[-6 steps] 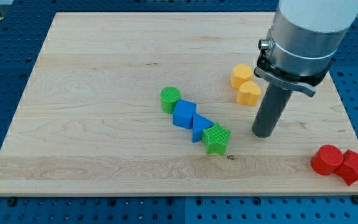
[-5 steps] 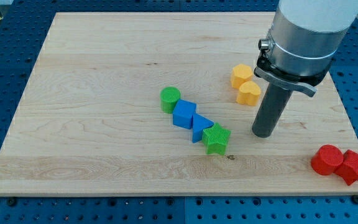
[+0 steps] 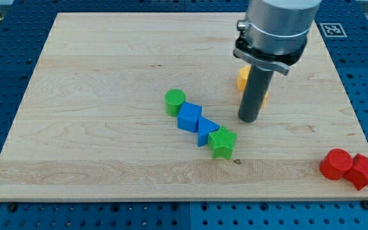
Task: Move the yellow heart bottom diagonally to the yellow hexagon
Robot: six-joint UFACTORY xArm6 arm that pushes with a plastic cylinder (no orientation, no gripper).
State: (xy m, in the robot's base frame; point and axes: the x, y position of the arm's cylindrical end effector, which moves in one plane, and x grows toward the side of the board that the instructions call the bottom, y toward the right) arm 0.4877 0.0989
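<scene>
My tip (image 3: pixel 248 119) rests on the board, just below the two yellow blocks. The rod covers most of them. A sliver of the yellow hexagon (image 3: pixel 241 76) shows at the rod's left edge. A sliver of the yellow heart (image 3: pixel 266 98) shows at its right edge, below and to the right of the hexagon. The two seem to touch, but the contact is hidden. The tip stands right of the green star (image 3: pixel 222 142).
A green cylinder (image 3: pixel 175 101), a blue cube (image 3: pixel 189 117), a blue triangle (image 3: pixel 206 130) and the green star form a diagonal chain at the board's middle. Two red blocks (image 3: pixel 352 168) lie on the board at its lower right corner.
The rod has moved up and to the left, from right of and below the yellow heart to in front of both yellow blocks. The blocks show no clear shift.
</scene>
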